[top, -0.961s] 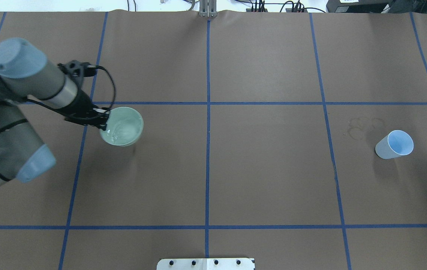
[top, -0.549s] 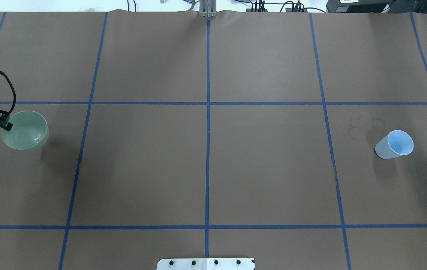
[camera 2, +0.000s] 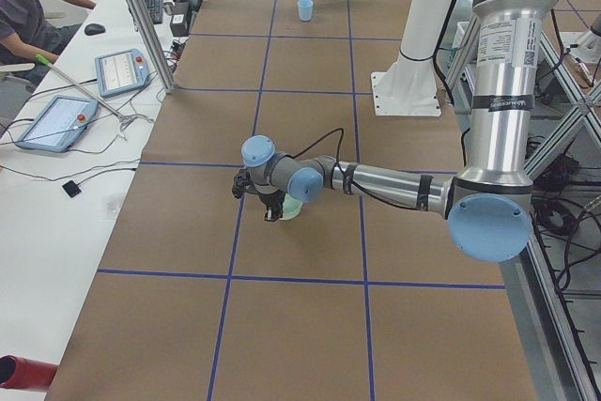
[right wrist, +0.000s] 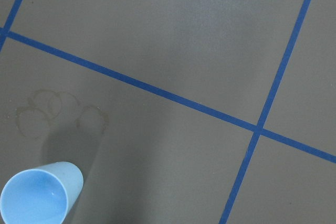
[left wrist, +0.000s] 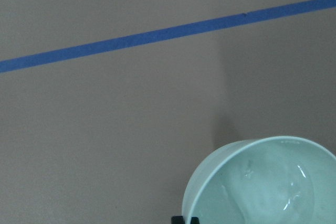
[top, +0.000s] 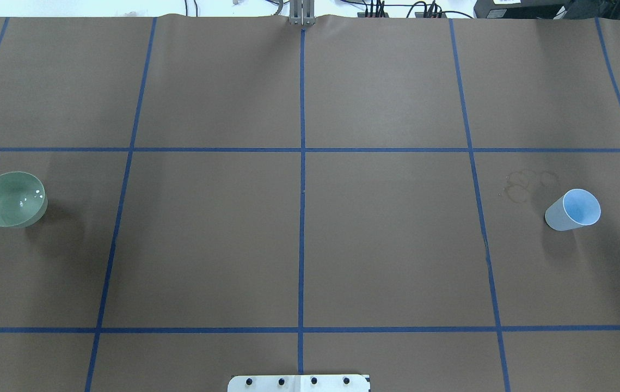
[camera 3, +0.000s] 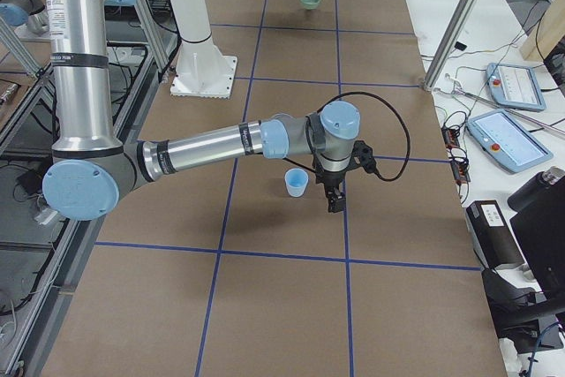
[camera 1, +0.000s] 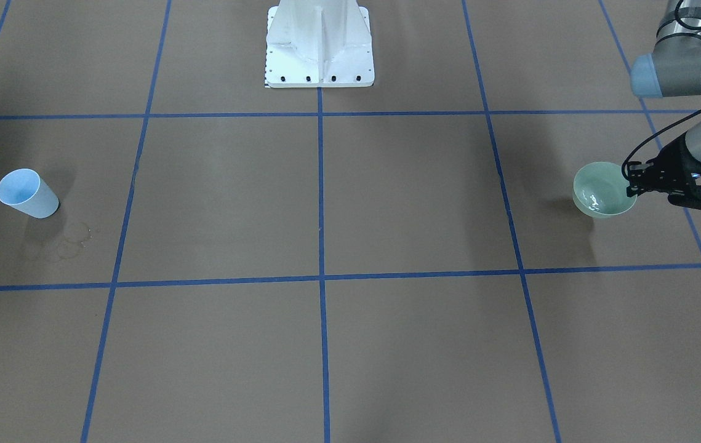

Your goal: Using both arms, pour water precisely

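- Left gripper (camera 1: 631,178): fingers closed on the rim of the green bowl (camera 1: 602,192); the left wrist view shows two black tips at that rim.
- The water (left wrist: 294,184): lies in the bowl's bottom, seen as pale glints.
- Left arm (camera 2: 376,180): stretched low toward the table's left end.
- Right gripper (camera 3: 334,200): points down just beside the blue cup (camera 3: 296,183); cannot tell whether its fingers are open or closed.
- Cup stands mouth up at the right end, well apart from the bowl, with dried ring stains (top: 525,182) near it.
- Blue tape lines (top: 302,218) cross the brown table cover (top: 386,245) between the two vessels.
- White pedestal (camera 1: 319,43) stands at the robot's edge.
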Tool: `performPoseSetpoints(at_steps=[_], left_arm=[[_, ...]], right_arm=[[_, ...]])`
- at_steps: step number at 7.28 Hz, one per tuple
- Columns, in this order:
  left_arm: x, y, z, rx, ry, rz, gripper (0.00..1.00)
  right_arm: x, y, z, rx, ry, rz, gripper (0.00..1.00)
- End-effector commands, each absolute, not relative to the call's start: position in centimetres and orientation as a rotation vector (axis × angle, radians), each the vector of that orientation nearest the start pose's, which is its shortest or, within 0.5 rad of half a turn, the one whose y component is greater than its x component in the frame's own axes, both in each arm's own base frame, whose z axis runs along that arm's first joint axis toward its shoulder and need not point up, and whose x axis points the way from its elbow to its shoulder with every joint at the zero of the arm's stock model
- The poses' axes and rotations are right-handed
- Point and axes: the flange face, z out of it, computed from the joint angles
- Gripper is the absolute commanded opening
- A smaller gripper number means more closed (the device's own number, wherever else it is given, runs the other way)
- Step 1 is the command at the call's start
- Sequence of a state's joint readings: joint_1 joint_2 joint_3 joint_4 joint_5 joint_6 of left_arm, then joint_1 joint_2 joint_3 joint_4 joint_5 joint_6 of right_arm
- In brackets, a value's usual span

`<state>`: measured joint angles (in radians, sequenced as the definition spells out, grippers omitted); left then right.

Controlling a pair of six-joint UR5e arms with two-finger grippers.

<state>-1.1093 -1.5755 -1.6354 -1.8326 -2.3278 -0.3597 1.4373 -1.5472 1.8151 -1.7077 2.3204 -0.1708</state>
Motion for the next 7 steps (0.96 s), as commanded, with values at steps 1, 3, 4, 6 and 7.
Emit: performPoseSetpoints(at_steps=[1, 3, 4, 6, 7], left_arm=[[17.0, -48.4, 62.0, -0.052, 0.801, 0.211, 0.0], [17.2, -48.8, 61.4, -0.043, 0.806, 0.213, 0.83], [16.8, -49.0, 60.9, -0.033, 0.81, 0.208, 1.0], [11.9, -50.3, 58.0, 0.001, 0.929, 0.136, 1.0], [10.2, -50.5, 56.1, 0.045, 0.939, 0.121, 1.0]], right_arm=[[0.5, -49.5, 54.4, 0.1, -0.752, -0.32, 1.0], [0.9, -49.3, 54.3, 0.095, -0.775, -0.307, 1.0], [0.9, -49.3, 54.3, 0.094, -0.775, -0.305, 1.0], [2.1, -49.3, 54.1, 0.107, -0.773, -0.283, 1.0], [3.0, -49.2, 54.3, 0.112, -0.772, -0.268, 1.0]])
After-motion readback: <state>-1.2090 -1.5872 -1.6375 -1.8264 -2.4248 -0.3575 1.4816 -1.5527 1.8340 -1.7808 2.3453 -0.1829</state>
